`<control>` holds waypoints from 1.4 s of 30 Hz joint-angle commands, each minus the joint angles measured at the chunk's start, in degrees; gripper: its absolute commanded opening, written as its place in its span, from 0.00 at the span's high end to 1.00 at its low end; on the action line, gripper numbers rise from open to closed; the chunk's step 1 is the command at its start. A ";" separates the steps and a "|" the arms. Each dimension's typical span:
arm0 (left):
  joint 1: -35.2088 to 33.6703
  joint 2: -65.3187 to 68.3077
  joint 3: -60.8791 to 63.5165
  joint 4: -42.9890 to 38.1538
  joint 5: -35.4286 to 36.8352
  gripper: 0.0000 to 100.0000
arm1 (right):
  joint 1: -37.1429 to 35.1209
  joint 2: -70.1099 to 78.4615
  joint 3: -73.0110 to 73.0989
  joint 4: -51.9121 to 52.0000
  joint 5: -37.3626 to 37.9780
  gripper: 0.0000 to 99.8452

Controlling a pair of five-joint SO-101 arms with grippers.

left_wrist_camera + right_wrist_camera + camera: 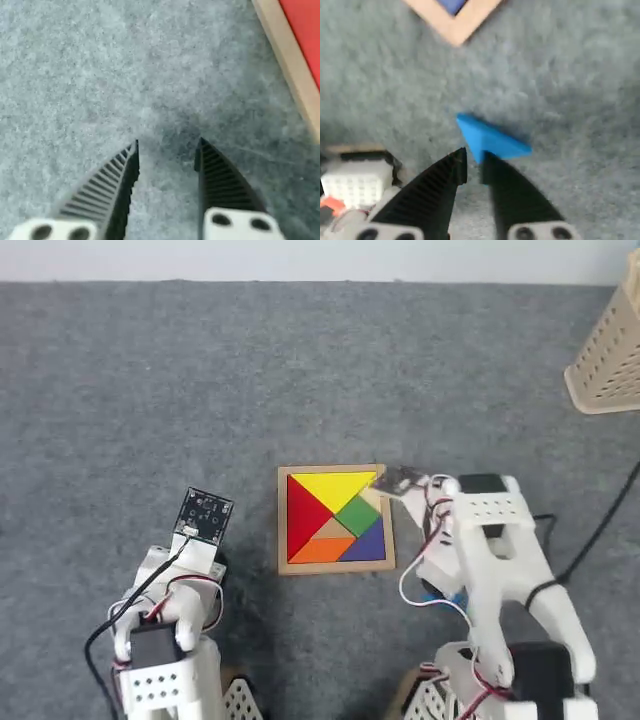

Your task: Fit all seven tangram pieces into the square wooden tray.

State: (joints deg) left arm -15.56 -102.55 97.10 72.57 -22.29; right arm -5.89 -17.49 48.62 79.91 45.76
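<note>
My right claw (474, 162) is over the blue triangle (492, 140) on the carpet; likely light, stiff and slick, it may swivel.

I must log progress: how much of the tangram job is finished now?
Done: red, yellow, green, orange and purple pieces lie in the tray, with one bare triangular gap at its right edge. In hand: nothing yet; the right claw is over the blue triangle off the tray. To do: seat it. The left claw is open over carpet.
</note>
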 commanded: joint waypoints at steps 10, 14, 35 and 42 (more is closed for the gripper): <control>0.00 -0.53 -0.40 0.18 0.35 0.82 | 4.53 -2.33 7.91 -8.04 9.85 0.75; 0.00 -0.53 -0.40 0.18 0.35 0.82 | 4.53 -2.33 8.53 -9.10 9.67 0.75; 0.00 -0.53 -0.40 0.18 0.35 0.82 | 1.98 -0.40 -6.51 -15.78 -21.63 0.75; 0.00 -0.53 -0.40 0.18 0.35 0.82 | 1.01 2.15 -11.34 -3.65 -0.44 0.75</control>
State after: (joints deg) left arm -15.56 -102.55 97.10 72.57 -22.29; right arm -3.52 -14.86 40.97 71.38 32.40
